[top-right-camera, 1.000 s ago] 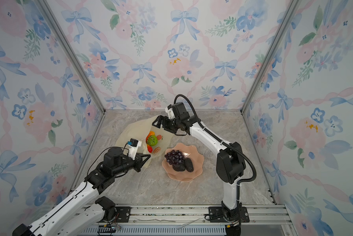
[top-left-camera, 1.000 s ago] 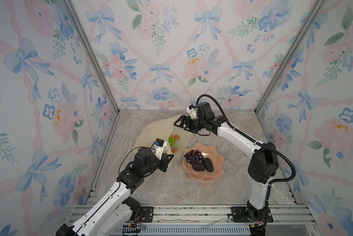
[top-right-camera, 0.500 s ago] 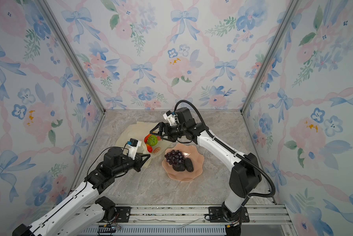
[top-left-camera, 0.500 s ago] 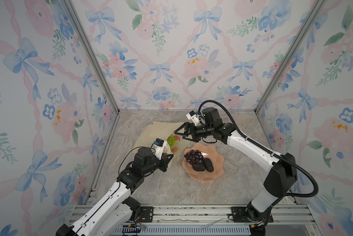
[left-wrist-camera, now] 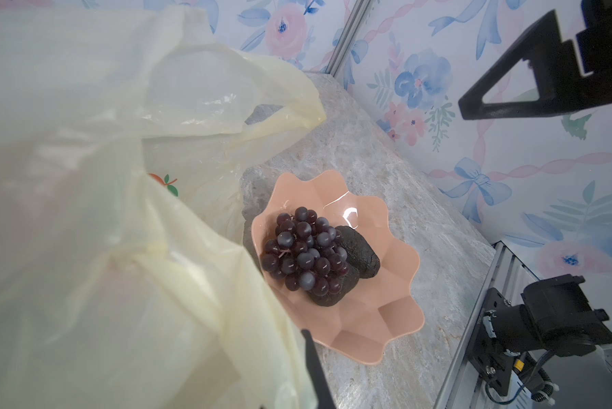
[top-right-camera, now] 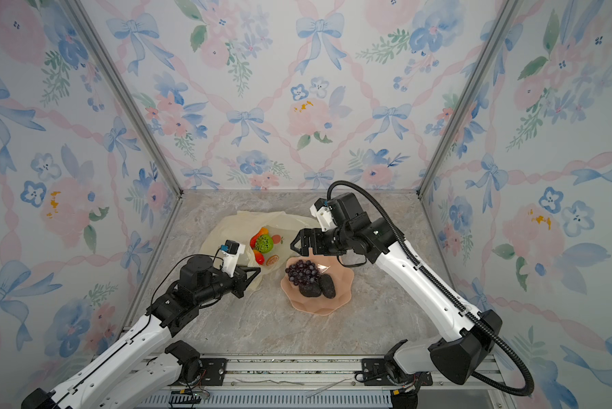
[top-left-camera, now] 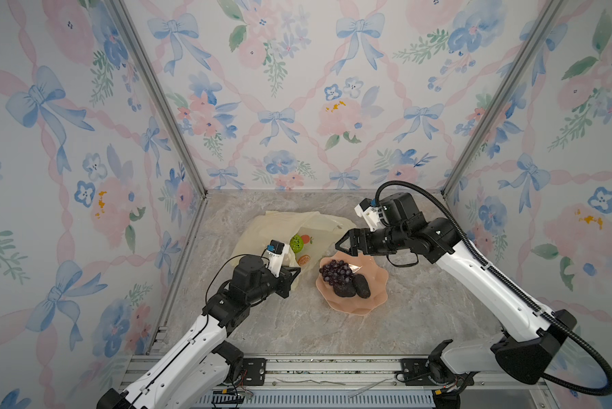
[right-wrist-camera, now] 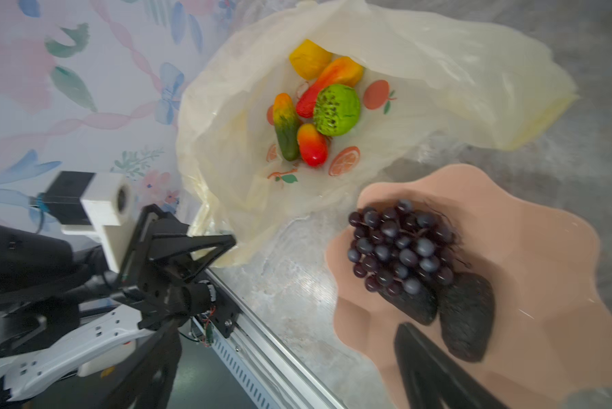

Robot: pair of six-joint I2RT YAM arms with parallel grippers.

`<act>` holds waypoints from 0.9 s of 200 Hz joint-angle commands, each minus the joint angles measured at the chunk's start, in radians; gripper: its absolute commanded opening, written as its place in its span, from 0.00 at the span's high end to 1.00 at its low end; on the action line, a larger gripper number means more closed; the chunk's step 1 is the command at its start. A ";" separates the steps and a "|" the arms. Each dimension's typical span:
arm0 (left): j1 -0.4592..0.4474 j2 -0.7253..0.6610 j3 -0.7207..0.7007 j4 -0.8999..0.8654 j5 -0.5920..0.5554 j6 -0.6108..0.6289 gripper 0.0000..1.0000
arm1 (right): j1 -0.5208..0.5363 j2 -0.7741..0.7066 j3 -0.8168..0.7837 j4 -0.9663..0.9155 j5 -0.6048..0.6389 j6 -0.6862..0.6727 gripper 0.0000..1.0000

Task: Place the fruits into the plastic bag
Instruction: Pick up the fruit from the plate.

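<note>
Bag-holding falls to my left gripper (top-left-camera: 293, 276), clamped shut on the near lip of the plastic bag (top-left-camera: 272, 226) so that its mouth gapes toward the pink dish (top-left-camera: 377, 283), which sits at four o'clock of the bag. My right gripper (top-left-camera: 343, 244) hangs empty with its jaws spread wide over the dish's twelve o'clock rim, placed, I judge, to drop onto what remains there. Inside the bag I count five: one yellow citrus (right-wrist-camera: 309, 58), one bumpy green ball (right-wrist-camera: 336, 109), two red-yellow mangoes (right-wrist-camera: 311, 145) and one orange-green mango (right-wrist-camera: 286, 127). On the dish I count three: one grape bunch (top-left-camera: 336, 272) and two avocados (top-left-camera: 362, 286), all touching
</note>
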 commanded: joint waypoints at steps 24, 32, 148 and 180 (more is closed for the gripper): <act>-0.004 0.005 0.000 -0.006 0.002 0.007 1.00 | 0.010 -0.066 -0.076 -0.251 0.287 -0.100 0.04; -0.004 0.006 -0.002 -0.005 0.001 0.008 1.00 | 0.012 -0.068 -0.096 -0.251 0.296 -0.099 0.04; -0.006 0.012 -0.001 -0.005 0.002 0.009 1.00 | 0.071 0.070 -0.228 -0.192 0.373 -0.094 0.02; -0.007 0.012 0.000 -0.005 0.001 0.009 1.00 | 0.081 0.106 -0.253 -0.152 0.373 -0.089 0.13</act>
